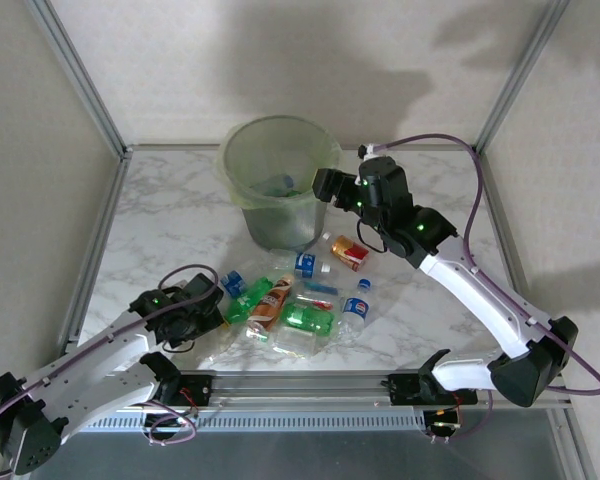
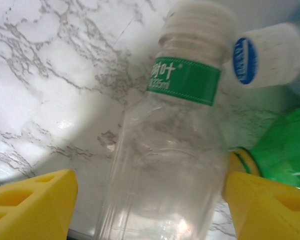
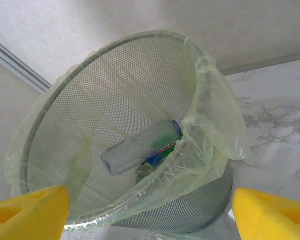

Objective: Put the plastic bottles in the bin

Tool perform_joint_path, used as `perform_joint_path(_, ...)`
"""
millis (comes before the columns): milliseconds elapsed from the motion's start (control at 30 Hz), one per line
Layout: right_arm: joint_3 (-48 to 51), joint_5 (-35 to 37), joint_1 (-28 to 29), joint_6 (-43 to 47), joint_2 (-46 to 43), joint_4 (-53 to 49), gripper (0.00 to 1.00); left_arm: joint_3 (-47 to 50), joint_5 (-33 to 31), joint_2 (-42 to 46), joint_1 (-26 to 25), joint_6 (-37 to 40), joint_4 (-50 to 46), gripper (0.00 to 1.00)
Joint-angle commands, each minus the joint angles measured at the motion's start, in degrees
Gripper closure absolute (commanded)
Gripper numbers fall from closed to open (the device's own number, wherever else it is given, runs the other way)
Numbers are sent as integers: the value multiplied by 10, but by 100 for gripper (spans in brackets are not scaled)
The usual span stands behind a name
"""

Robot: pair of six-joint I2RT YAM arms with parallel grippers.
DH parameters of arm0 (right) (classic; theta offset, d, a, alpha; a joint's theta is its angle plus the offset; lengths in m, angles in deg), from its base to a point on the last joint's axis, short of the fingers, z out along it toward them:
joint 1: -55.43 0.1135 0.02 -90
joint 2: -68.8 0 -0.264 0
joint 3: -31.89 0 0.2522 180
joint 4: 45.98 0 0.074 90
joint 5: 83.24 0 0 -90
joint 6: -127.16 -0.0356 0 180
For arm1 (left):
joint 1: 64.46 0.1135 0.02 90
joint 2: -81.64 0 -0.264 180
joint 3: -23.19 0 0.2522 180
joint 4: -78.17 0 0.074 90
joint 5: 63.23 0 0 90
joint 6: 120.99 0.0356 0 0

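**Top external view.** The round mesh-walled bin lined with a thin pale-green bag (image 1: 280,185) stands at the far centre of the white marbled table (image 1: 160,220). A loose cluster of small plastic bottles with blue, red, orange and green labels (image 1: 292,300) lies on the table just in front of the bin. The left gripper (image 1: 202,308) sits low at the left edge of the cluster. The right gripper (image 1: 323,186) is raised at the bin's right rim. The left arm is therefore the nearer to the bottles on the table. Finger spread cannot be read here for either gripper.

**Left wrist view.** The left gripper (image 2: 150,210) is spread wide, with one yellow fingertip (image 2: 32,200) on each side of a clear ribbed bottle with a green label band and a pale cap (image 2: 165,165). This bottle lies flat on the table directly ahead, between the fingers, and neither pad visibly touches it. Its long axis runs away from the gripper and leans slightly right, cap far, base near. The fingers thus straddle the body across its width, as a closing move requires. A white-capped bottle (image 2: 265,60) and a green bottle (image 2: 285,145) lie just beside it on the right, and the green one may obstruct the right finger.

**Right wrist view.** The right gripper (image 3: 150,215) is wide and empty, facing the bin (image 3: 210,100). Inside, a clear bottle with a blue label (image 3: 140,150) lies tilted, its long axis rising to the right. Which end carries the cap cannot be told.
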Motion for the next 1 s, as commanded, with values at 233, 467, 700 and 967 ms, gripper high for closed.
perform_joint_path(233, 7, 17, 3, -10, -16, -2, 15, 41, -5, -44, 0, -20, 96, 19)
perform_joint_path(467, 15, 17, 3, -13, -16, -2, 15, 54, -18, -48, 18, -12, 105, 24)
perform_joint_path(700, 19, 14, 3, -18, -10, -5, 15, 74, -15, -62, 41, 0, 133, 35)
perform_joint_path(967, 31, 18, 3, -23, -21, -9, 15, 25, -40, -50, 42, 7, 98, 51)
